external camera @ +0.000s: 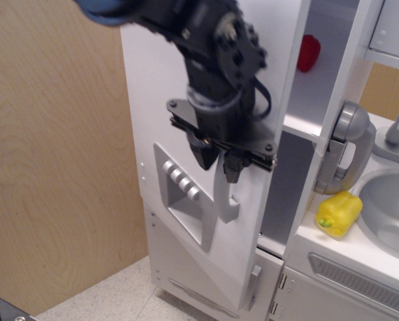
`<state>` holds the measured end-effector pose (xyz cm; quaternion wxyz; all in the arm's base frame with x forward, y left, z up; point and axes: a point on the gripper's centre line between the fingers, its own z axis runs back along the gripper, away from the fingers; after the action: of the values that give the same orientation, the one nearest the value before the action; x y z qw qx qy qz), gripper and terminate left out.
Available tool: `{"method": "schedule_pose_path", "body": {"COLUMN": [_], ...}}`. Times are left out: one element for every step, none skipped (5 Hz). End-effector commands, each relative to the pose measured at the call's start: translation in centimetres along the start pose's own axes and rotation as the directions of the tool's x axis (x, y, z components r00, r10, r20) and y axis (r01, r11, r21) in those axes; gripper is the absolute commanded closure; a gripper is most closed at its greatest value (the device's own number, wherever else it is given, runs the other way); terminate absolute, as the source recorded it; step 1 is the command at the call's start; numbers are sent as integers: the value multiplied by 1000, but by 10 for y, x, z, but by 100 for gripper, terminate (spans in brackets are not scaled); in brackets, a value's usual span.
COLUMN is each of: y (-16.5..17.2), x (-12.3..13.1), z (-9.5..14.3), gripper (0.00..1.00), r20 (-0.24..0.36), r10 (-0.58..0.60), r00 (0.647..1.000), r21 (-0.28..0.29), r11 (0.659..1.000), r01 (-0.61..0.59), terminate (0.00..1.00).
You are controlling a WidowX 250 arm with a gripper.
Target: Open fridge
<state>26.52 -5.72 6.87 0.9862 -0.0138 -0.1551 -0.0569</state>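
The tall white toy fridge stands at the left. Its large upper door is swung partly open toward the left, with the grey recessed dispenser panel and its buttons seen at an angle. My black gripper comes down from above and is shut on the door's silver vertical handle, whose lower end sticks out below the fingers. Behind the door the fridge interior shows a white shelf with a red object on it.
A smaller lower white door with a short handle is closed below. To the right are a silver phone-like handset, a yellow toy pepper on the counter, a grey sink and a vented cabinet front. A wood wall is left.
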Motion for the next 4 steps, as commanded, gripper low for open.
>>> {"method": "schedule_pose_path", "body": {"y": [-31,-53,-77,-95], "x": [-27,-34,-27,-16], "z": [28,26,17,7], "gripper": [0,0,0,0], "r20": [-90,-128,-157,-162], "r10": [-102,-234,-348,-391], "r00": [991,964,924,906], "r21": [-78,-130,-183,-219], "r11": [992,967,930,909], "r01": [95,218,318,354], "terminate": [0,0,0,0]}}
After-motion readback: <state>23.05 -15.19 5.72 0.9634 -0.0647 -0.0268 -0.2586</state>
